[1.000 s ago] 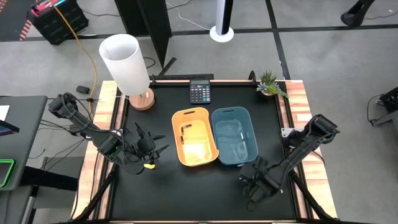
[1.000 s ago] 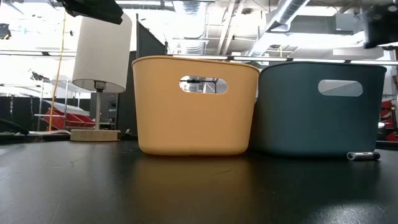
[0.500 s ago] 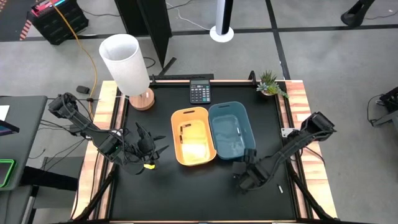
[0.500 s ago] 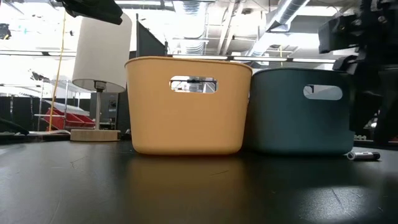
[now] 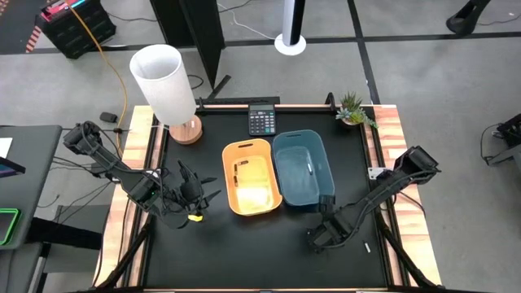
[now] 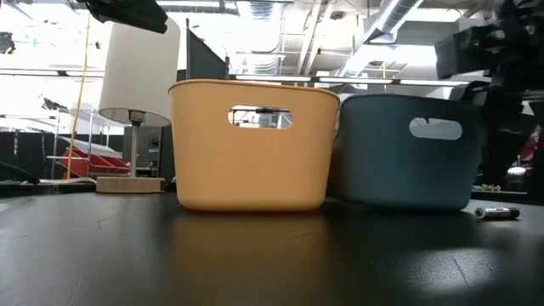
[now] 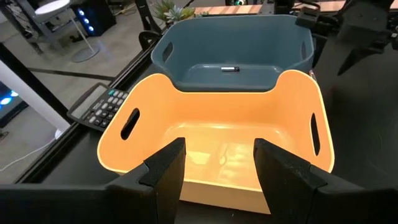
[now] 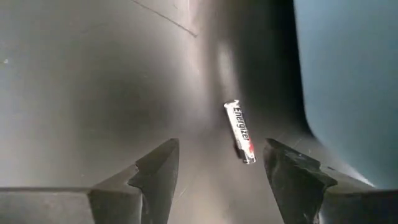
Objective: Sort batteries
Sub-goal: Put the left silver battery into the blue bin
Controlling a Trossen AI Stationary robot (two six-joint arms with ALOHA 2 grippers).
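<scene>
A silvery battery point(image 8: 239, 132) lies on the black table beside the blue bin's wall point(image 8: 354, 81), just ahead of my open right gripper point(image 8: 217, 155), whose fingers stand apart on either side of it. In the high view that gripper point(image 5: 321, 236) is low at the blue bin's point(image 5: 303, 169) near right corner. Another battery point(image 7: 229, 68) lies on the blue bin's floor. One more battery point(image 5: 366, 247) rests on the table near the right edge. My left gripper point(image 5: 191, 197) waits open, left of the orange bin point(image 5: 252, 177).
A black calculator point(image 5: 261, 120) lies at the table's far edge. A lamp with a white shade point(image 5: 163, 80) stands at the far left corner, and a small plant point(image 5: 353, 110) at the far right. Bare black table lies in front of both bins.
My right gripper has moved toward the table's left, to the blue bin's near right corner. Both bins have slid a little toward the table's left, and the blue bin has turned slightly.
</scene>
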